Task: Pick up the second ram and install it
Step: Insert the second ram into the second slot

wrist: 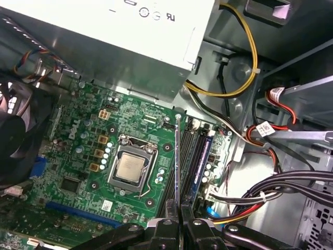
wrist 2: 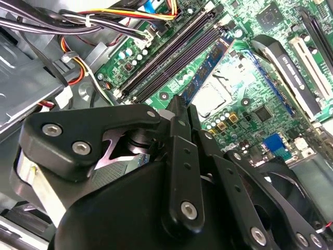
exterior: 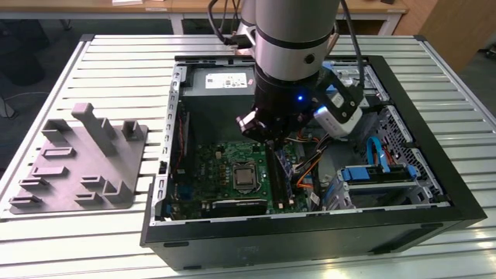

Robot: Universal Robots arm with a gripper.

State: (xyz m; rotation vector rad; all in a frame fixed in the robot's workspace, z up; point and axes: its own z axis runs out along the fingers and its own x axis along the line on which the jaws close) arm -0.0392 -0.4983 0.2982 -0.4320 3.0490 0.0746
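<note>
Hovering inside the open computer case (exterior: 310, 238), the gripper (wrist: 179, 216) has its fingers closed on the second ram (wrist 2: 206, 71), poised edge-down over the memory slots (wrist 2: 171, 57) at three o'clock of the CPU socket (exterior: 245, 177) in the exterior view, where slight misalignment could jam or crack it.

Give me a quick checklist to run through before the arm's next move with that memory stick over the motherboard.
1. Second ram clamped between the claw tips: ok.
2. Stick runs lengthwise along the memory slots: ok.
3. Stick's lower edge seated in a slot: cannot tell.
4. Cables lie beside the slots, not across them: ok.
5. Case open, claw working inside above the motherboard: ok.
</note>
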